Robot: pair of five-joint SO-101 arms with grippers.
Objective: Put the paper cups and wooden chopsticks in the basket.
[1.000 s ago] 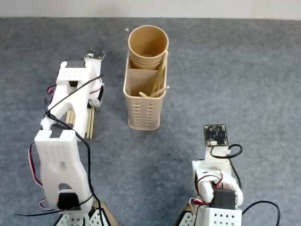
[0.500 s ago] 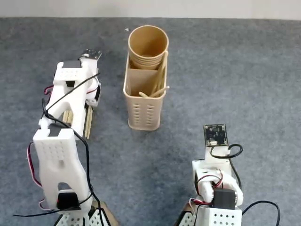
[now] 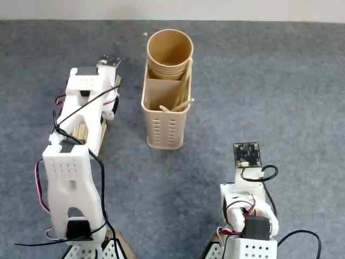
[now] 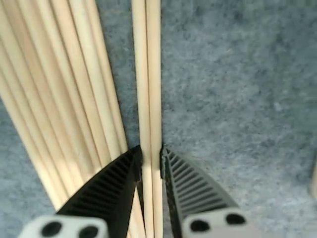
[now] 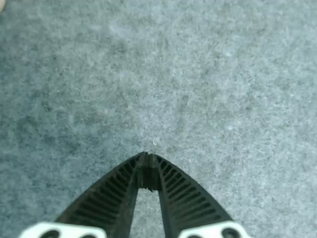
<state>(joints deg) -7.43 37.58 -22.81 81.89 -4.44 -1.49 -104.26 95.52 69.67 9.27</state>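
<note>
Far left, the left gripper (image 4: 151, 151) pinches a pair of chopsticks (image 4: 148, 74) just beside a loose bundle (image 4: 64, 99). The basket (image 3: 164, 135) in the middle holds stacked paper cups (image 3: 170, 51) at its far end. Near right, the right gripper (image 5: 148, 157) is closed, empty.

surface: grey felt-like mat (image 3: 291, 91) (finely speckled) | far edge: pale strip (image 3: 215, 9) | light: even

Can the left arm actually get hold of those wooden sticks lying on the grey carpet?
Probably yes. The left gripper is down at the carpet, closed on a pair of chopsticks that lies slightly apart from the other chopsticks, and nothing covers them.
</note>
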